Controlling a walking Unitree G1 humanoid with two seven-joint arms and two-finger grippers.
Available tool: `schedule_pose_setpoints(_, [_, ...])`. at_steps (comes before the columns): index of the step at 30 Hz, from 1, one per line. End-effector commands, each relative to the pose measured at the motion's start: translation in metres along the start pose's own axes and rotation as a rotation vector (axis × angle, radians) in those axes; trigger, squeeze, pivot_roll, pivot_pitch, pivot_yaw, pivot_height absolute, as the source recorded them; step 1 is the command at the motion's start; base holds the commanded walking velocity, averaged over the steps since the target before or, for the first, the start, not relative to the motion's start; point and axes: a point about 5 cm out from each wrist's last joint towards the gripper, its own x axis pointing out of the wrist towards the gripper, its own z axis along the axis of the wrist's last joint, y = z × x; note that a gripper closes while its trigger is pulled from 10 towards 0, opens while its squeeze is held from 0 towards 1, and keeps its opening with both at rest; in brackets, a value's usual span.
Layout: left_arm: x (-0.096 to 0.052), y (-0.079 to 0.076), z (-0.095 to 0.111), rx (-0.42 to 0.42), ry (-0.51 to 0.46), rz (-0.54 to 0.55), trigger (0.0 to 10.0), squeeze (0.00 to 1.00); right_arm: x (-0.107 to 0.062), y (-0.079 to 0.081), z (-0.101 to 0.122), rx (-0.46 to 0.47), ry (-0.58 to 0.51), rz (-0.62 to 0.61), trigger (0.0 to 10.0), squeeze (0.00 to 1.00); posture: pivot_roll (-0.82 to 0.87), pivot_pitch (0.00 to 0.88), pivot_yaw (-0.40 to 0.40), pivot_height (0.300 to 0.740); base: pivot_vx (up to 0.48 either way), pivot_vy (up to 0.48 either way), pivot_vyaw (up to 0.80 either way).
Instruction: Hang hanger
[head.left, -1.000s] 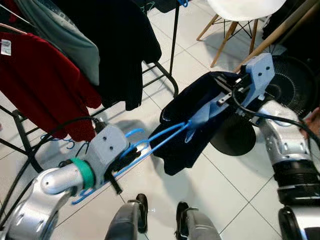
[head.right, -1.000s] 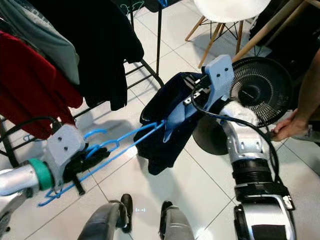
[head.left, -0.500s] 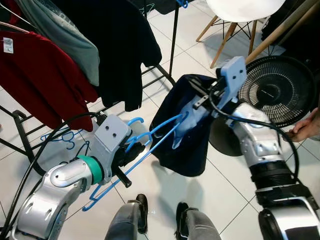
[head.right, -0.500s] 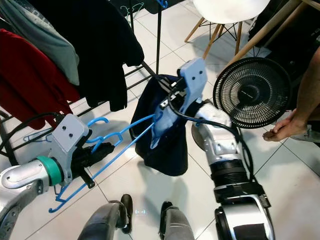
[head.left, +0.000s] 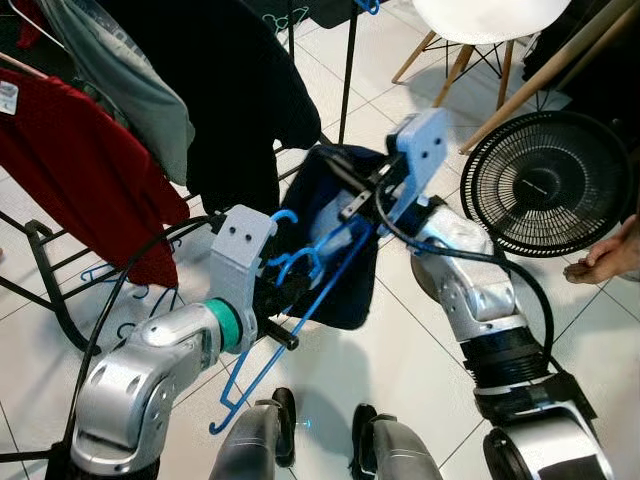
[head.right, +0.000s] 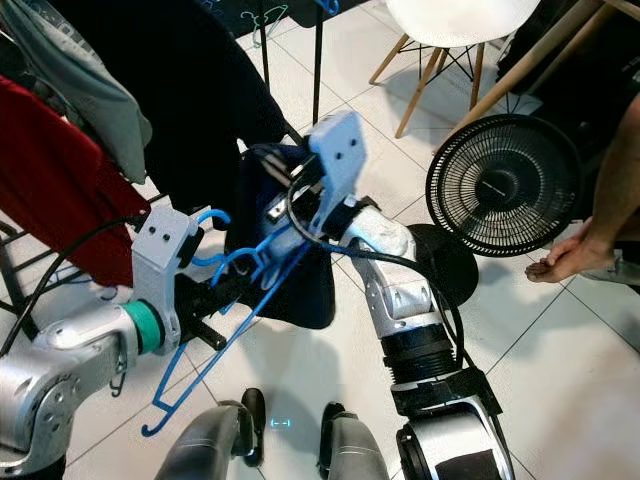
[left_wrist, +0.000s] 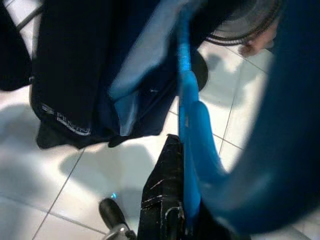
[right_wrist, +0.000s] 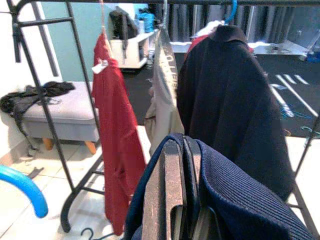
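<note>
My left gripper (head.left: 287, 298) is shut on a blue plastic hanger (head.left: 305, 262), whose hook (head.left: 284, 216) points up towards the clothes rack. One black finger (left_wrist: 162, 200) lies against the blue hanger (left_wrist: 187, 120) in the left wrist view. A dark navy garment (head.left: 348, 285) hangs from my right gripper (head.left: 362, 192), which is shut on its collar; the fingers (right_wrist: 172, 200) pinch the knitted fabric (right_wrist: 235, 205). The hanger's far end reaches into the garment. The rack's top bar (right_wrist: 150, 2) runs above.
The rack carries a red garment (head.left: 85, 165), a grey one (head.left: 135, 85) and a black one (head.left: 240, 90). A black floor fan (head.left: 550, 180) stands at the right, beside a person's hand (head.left: 605, 262). A white chair (head.left: 480, 20) is behind it. Spare hangers (head.left: 110, 275) lie on the tiles.
The right arm has swung left towards the rack, carrying the garment with it. The hanger now stands steeper, and the two grippers are closer together.
</note>
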Motion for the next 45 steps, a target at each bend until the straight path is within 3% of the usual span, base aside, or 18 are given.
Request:
schedule_pose_setpoints(1, [0.000,0.008,-0.002,-0.030,0.021,0.067,10.0,0.00,-0.005,0.005,-0.003,0.008,0.007,0.010,10.0,0.00,0.02,0.194,0.072,0.740,0.000,0.000,0.00])
schedule_pose_setpoints(3, [0.000,0.008,-0.002,-0.030,0.021,0.067,10.0,0.00,-0.005,0.005,-0.003,0.008,0.007,0.010,10.0,0.00,0.02,0.194,0.072,0.740,0.000,0.000,0.00])
schedule_pose_setpoints(6, [-0.010,0.018,0.002,-0.044,0.031,0.114,10.0,0.00,-0.039,-0.007,-0.026,-0.038,0.139,-0.049,10.0,0.00,0.02,0.199,0.070,0.740,0.000,0.000,0.00])
schedule_pose_setpoints(17, [-0.020,0.019,0.004,-0.066,0.059,0.146,10.0,0.00,-0.079,-0.034,-0.043,-0.142,0.302,-0.195,10.0,0.00,0.02,0.197,0.074,0.740,0.000,0.000,0.00])
schedule_pose_setpoints(25, [-0.018,0.017,0.006,-0.066,0.059,0.132,10.0,0.00,-0.073,-0.035,-0.042,-0.149,0.296,-0.219,10.0,0.00,0.02,0.192,0.080,0.740,0.000,0.000,0.00])
schedule_pose_setpoints(27, [-0.019,0.013,0.006,-0.034,0.061,0.095,10.0,0.00,-0.067,-0.036,-0.041,-0.154,0.284,-0.230,10.0,0.00,0.02,0.192,0.082,0.740,0.000,0.000,0.00])
schedule_pose_setpoints(28, [-0.021,0.008,0.004,0.021,0.066,0.044,10.0,0.00,-0.061,-0.038,-0.039,-0.156,0.266,-0.245,10.0,0.00,0.03,0.192,0.082,0.740,0.000,0.000,0.00])
schedule_pose_setpoints(29, [-0.021,0.008,0.004,0.021,0.066,0.044,10.0,0.00,-0.061,-0.038,-0.039,-0.156,0.266,-0.245,10.0,0.00,0.03,0.192,0.082,0.740,0.000,0.000,0.00])
schedule_pose_setpoints(31, [-0.030,-0.003,-0.005,0.239,0.098,-0.065,10.0,0.00,-0.044,-0.046,-0.024,-0.154,0.193,-0.282,10.0,0.00,0.03,0.189,0.078,0.740,0.000,0.000,0.00])
schedule_pose_setpoints(33, [-0.036,-0.006,-0.014,0.369,0.139,-0.108,10.0,0.00,-0.037,-0.050,-0.015,-0.157,0.158,-0.291,10.0,0.00,0.03,0.188,0.077,0.740,0.000,0.000,0.00])
schedule_pose_setpoints(45, [-0.036,-0.003,-0.013,0.359,0.144,-0.091,10.0,0.00,-0.039,-0.051,-0.014,-0.168,0.160,-0.284,10.0,0.00,0.03,0.186,0.072,0.740,0.000,0.000,0.00])
